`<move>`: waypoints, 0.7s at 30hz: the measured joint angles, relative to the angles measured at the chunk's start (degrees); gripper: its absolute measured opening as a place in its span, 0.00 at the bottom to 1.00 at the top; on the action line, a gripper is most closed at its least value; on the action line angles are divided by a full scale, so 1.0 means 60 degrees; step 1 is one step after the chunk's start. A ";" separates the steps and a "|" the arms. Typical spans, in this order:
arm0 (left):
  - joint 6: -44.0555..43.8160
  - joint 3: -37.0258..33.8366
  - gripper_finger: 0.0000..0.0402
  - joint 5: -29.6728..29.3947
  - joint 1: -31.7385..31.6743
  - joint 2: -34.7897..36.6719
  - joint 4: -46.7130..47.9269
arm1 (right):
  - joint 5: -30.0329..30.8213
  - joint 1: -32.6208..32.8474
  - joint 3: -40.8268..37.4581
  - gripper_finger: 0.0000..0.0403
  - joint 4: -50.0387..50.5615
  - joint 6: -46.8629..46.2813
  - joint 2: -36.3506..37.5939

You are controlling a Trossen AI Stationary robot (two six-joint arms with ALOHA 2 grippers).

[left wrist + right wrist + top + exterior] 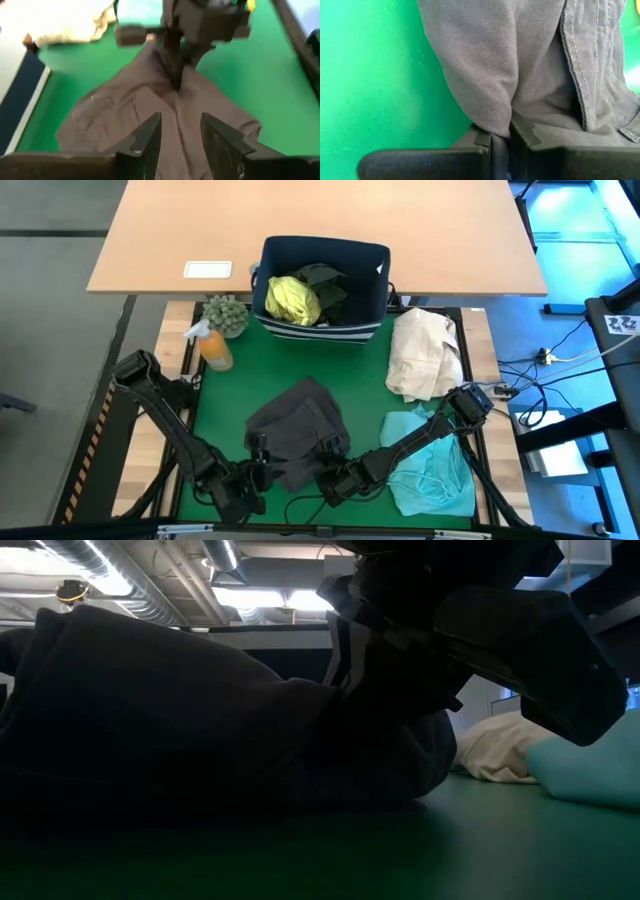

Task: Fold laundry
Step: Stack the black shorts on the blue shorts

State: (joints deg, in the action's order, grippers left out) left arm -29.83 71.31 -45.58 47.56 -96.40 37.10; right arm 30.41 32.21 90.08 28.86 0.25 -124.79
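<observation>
A charcoal grey garment (298,428) lies crumpled in the middle of the green mat (230,395). At its near right edge my right gripper (335,473) is shut on it. My left gripper (181,137) stands open over the garment's near left part (262,462); I cannot tell whether it touches. A turquoise garment (432,470) lies on the mat at the near right. A yellow-green shirt (292,300) and a dark garment (326,280) lie in the navy bin (375,285). My right gripper pinches a raised fold (495,117) at the grey garment's near right edge between its two fingers. It comes slanting down from the table's near right. The cloth rises in a ridge (167,62) to the fingers, and the rest of the garment lies on the mat.
A cream cloth bundle (424,355) lies at the far right of the mat. An orange spray bottle (212,345) and a small potted plant (227,313) stand at the far left. A wooden table (320,220) lies beyond the bin. Bare mat shows left of the garment.
</observation>
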 joint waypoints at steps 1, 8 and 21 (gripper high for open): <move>-0.0195 0.0000 0.35 0.0077 -0.0051 0.0000 0.0215 | 0.0000 0.0004 -0.0003 0.07 0.0001 0.0000 0.0000; -0.0513 -0.0309 0.51 0.0851 -0.0292 -0.0015 0.0246 | -0.0002 0.0004 -0.0003 0.07 0.0007 0.0002 0.0000; 0.0828 -0.0368 0.73 0.1975 -0.0045 -0.0862 -0.1874 | 0.0096 0.0004 -0.0003 0.07 -0.0035 0.0004 0.0000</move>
State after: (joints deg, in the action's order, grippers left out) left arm -24.86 69.10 -33.73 47.29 -101.57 25.86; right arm 30.99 32.23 90.06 28.65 0.27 -124.79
